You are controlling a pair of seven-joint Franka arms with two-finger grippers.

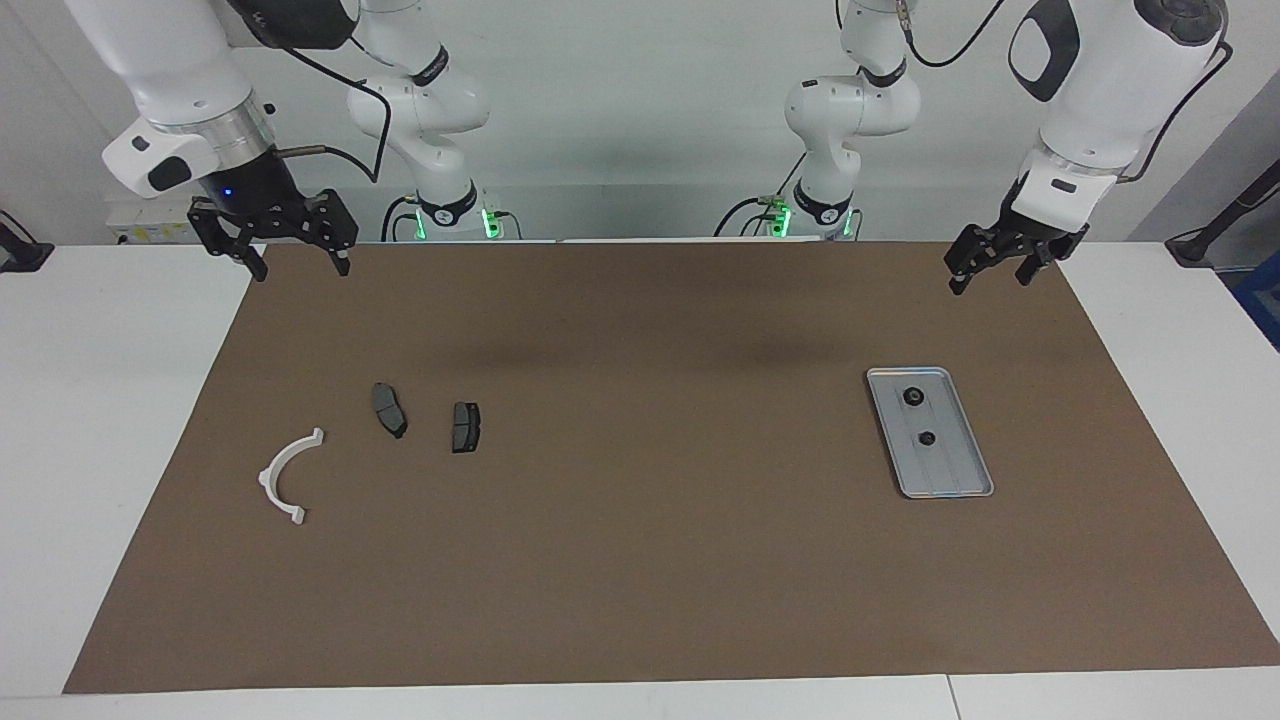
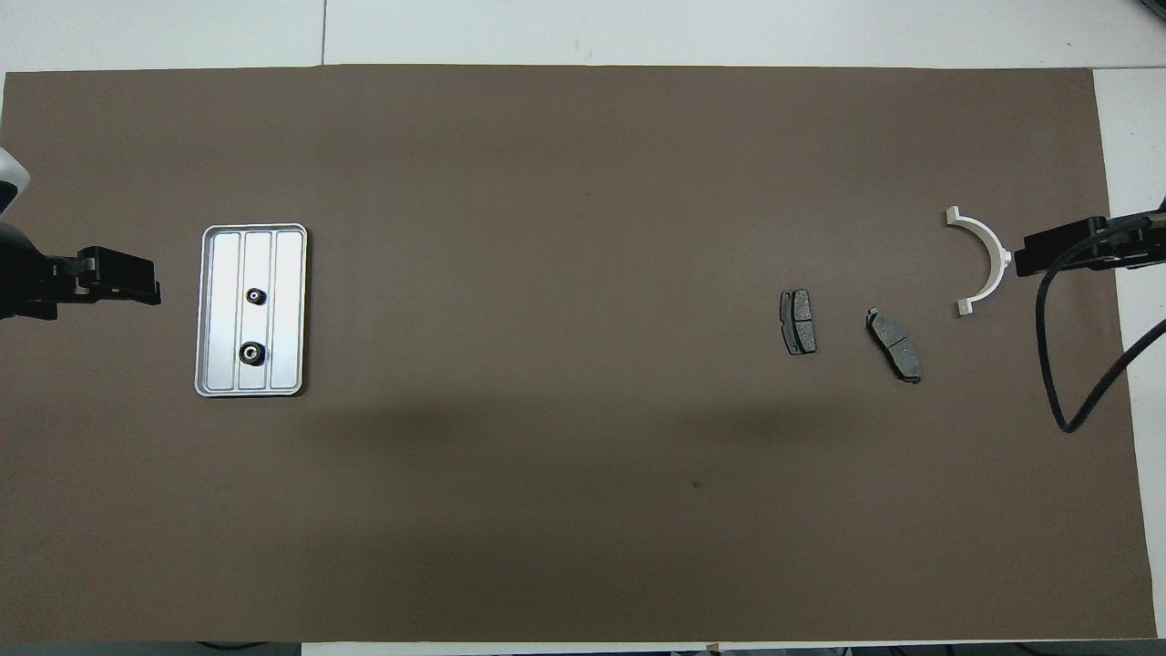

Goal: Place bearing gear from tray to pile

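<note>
No readable text, label, brand, number or sign found anywhere in either view.

Wide bare mat (image 1: 650, 520) between tray (image 1: 965, 480) and the pile: white bracket (image 1: 288, 476), two brake pads (image 1: 389, 409) (image 1: 466, 427). Nothing stands between them. Two gears (image 1: 912, 397) (image 1: 927, 437) sit apart in the tray, open from above.
</note>
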